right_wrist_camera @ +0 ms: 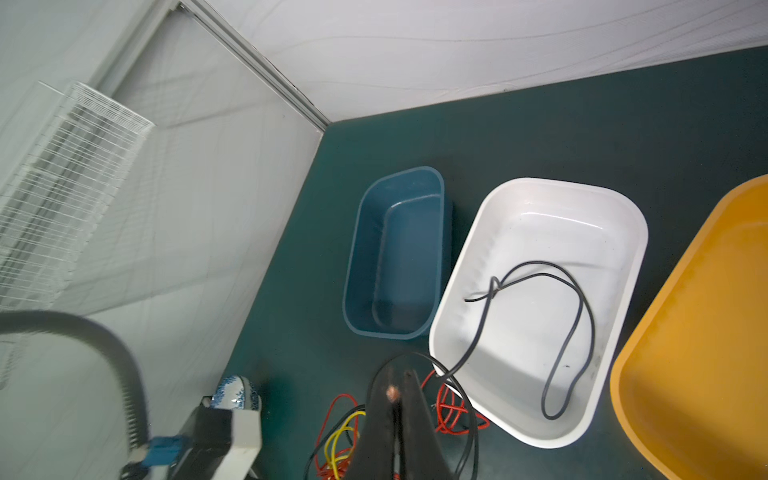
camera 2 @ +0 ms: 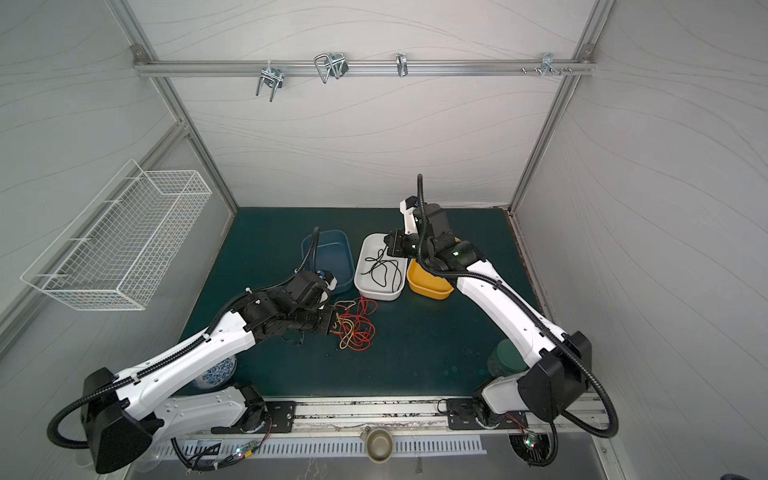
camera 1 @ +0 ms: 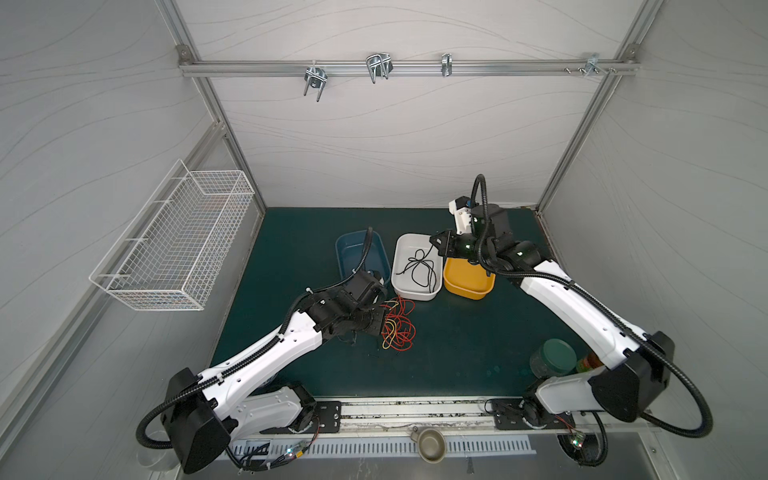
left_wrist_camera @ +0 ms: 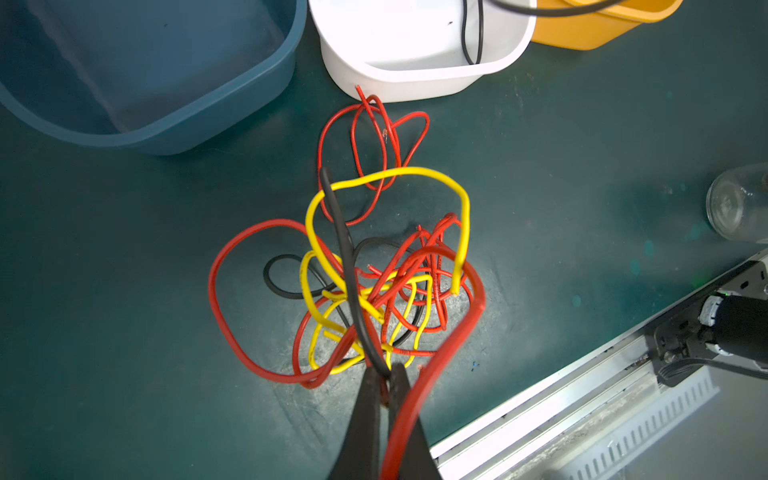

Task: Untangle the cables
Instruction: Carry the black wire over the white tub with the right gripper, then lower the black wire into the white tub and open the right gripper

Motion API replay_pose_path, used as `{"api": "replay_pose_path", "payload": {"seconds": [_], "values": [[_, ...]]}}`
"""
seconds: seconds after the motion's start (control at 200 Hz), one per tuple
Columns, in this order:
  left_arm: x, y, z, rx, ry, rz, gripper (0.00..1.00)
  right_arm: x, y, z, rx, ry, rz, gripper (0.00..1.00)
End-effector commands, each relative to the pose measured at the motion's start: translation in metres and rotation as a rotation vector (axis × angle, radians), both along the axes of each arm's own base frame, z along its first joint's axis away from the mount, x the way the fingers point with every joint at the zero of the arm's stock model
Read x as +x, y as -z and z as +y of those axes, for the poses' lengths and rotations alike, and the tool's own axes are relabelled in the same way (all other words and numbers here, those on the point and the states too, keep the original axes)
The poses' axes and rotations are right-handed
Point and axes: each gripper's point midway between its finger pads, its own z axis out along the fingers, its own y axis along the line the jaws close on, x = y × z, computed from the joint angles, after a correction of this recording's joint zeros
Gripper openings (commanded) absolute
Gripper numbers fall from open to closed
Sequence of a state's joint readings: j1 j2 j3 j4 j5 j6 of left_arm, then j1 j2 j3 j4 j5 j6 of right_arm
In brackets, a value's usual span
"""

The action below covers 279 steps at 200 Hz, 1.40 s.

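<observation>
Both top views look steeply down from the front edge of the table; the close wrist views share the white tub and cables.

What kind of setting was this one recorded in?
Probably a robot lab test cell: white panels on an aluminium frame enclose a green mat, two robot arms are mounted on a front rail, and tubs and cables sit out as props.

The cables are red, yellow and black on a dark green desk. Beyond: a blue tub, a white tub with a black cable, an orange-yellow tub. Near left, a blue-and-white patterned bowl
</observation>
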<state>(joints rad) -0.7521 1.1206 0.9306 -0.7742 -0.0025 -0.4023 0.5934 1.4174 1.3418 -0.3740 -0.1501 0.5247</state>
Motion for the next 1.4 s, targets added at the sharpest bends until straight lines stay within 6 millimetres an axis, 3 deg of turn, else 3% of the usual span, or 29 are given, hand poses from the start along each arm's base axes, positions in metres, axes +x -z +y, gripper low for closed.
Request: {"api": "replay_pose_path", "payload": {"seconds": [0.0,0.26,0.595,0.945,1.271,1.391], "values": [[0.010,-0.020,-0.001,0.019,0.044,-0.090,0.00,0.018,-0.003,0.000,-0.023,0.016,-0.046,0.00],[0.015,-0.018,0.003,0.051,0.065,-0.141,0.00,0.046,0.038,0.005,-0.130,0.040,-0.010,0.00],[0.016,-0.047,0.027,-0.002,-0.020,-0.314,0.00,0.072,0.099,0.015,-0.205,0.048,0.096,0.00],[0.017,-0.049,0.032,0.013,-0.040,-0.322,0.00,0.066,0.163,0.019,-0.267,0.027,0.248,0.00],[0.016,-0.048,0.034,0.021,-0.045,-0.320,0.00,0.059,0.198,0.018,-0.335,-0.004,0.354,0.12],[0.017,-0.047,0.034,0.025,-0.045,-0.315,0.00,0.058,0.194,0.017,-0.339,0.001,0.347,0.16]]}}
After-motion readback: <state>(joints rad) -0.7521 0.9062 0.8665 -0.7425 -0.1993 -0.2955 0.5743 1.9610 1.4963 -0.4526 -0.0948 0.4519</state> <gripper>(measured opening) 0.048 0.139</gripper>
